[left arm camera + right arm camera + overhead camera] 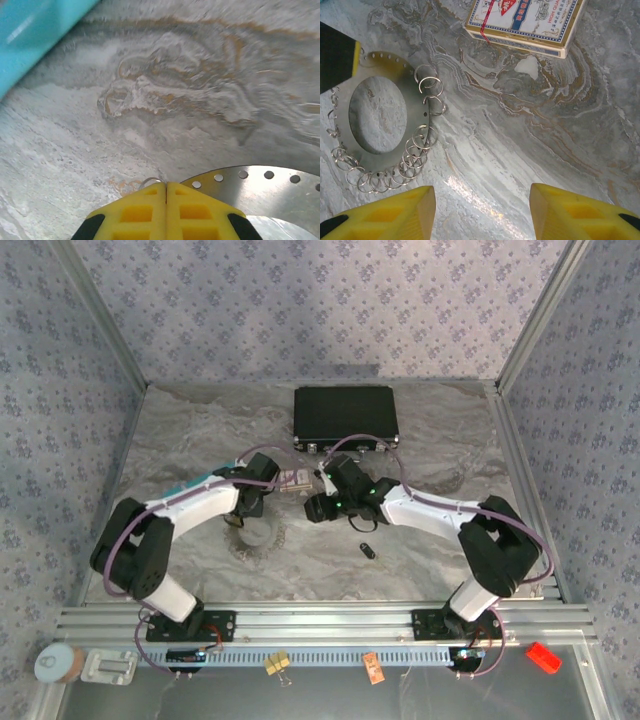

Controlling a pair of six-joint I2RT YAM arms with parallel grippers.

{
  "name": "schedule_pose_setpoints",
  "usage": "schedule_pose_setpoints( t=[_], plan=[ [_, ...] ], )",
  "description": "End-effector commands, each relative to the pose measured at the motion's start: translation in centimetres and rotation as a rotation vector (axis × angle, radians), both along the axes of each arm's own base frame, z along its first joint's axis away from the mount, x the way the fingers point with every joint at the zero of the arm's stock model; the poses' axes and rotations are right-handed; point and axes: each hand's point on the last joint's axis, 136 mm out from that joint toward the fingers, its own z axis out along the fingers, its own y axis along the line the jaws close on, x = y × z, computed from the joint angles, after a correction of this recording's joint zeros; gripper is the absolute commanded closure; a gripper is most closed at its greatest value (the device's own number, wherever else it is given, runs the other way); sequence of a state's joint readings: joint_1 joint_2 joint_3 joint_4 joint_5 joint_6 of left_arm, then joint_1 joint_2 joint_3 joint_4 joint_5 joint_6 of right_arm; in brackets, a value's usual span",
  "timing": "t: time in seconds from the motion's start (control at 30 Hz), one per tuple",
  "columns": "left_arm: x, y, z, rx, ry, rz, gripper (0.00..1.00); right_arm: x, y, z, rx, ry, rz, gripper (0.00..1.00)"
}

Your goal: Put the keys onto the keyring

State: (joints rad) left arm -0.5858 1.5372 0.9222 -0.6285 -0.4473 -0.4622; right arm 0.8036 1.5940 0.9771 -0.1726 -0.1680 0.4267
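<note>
My left gripper (pixel 165 184) is shut, its yellow fingertips pressed together at the rim of a perforated metal disc (pixel 260 192). A thin silvery keyring (pixel 150 180) pokes out from between the tips as a small wire arc. From above, the left gripper (pixel 238 520) sits low over the table left of centre. My right gripper (pixel 481 200) hangs open over bare marble, just right of the same disc (pixel 417 95). Several more wire rings (pixel 412 157) are threaded round that disc's edge. The keys are out of view.
A red-and-white card box (pixel 525 20) lies beyond the right gripper, between the two arms (pixel 293 480). A black case (pixel 345 417) stands at the back of the table. A small dark object (pixel 368 550) lies nearer the front.
</note>
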Motion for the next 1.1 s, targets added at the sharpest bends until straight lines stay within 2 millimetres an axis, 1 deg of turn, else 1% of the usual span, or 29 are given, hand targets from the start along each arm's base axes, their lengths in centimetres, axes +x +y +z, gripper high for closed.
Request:
schedule_pose_setpoints(
  t=[0.0, 0.1, 0.23, 0.4, 0.5, 0.53, 0.67, 0.8, 0.9, 0.97, 1.07],
  plan=[
    [0.7, -1.1, 3.9, 0.015, -0.117, -0.091, 1.00, 0.2, -1.1, 1.5, 0.039, -0.034, -0.046, 0.47],
    [0.8, -2.4, 6.2, -0.037, -0.209, -0.155, 1.00, 0.4, -2.3, 2.3, 0.062, -0.061, -0.075, 0.48],
    [0.7, -3.9, 9.8, -0.146, -0.350, -0.260, 1.00, 0.6, -4.3, 4.1, 0.084, -0.126, -0.112, 0.48],
    [-0.2, -6.7, 14.4, -0.303, -0.532, -0.473, 1.00, 1.0, -7.4, 7.1, 0.125, -0.240, -0.167, 0.48],
    [-0.8, -7.9, 16.3, -0.356, -0.609, -0.578, 1.00, 1.0, -9.2, 9.0, 0.141, -0.325, -0.193, 0.48],
    [-1.1, -8.4, 16.7, -0.363, -0.622, -0.620, 1.00, 1.0, -9.6, 9.5, 0.144, -0.351, -0.195, 0.48],
    [-2.8, -10.8, 17.9, -0.412, -0.666, -0.833, 1.00, -0.1, -11.0, 13.0, 0.160, -0.553, -0.137, 0.44],
    [-4.4, -12.7, 18.6, -0.460, -0.721, -1.009, 1.00, -1.9, -10.8, 15.3, 0.175, -0.736, -0.002, 0.41],
    [-5.7, -13.9, 18.7, -0.501, -0.736, -1.118, 1.00, -3.5, -10.1, 16.3, 0.171, -0.838, 0.126, 0.40],
    [-6.7, -14.7, 18.6, -0.530, -0.738, -1.194, 1.00, -4.4, -9.3, 16.5, 0.160, -0.880, 0.213, 0.40],
    [-8.8, -15.8, 18.3, -0.585, -0.726, -1.333, 1.00, -5.9, -8.0, 16.4, 0.136, -0.955, 0.356, 0.41]
  ],
)
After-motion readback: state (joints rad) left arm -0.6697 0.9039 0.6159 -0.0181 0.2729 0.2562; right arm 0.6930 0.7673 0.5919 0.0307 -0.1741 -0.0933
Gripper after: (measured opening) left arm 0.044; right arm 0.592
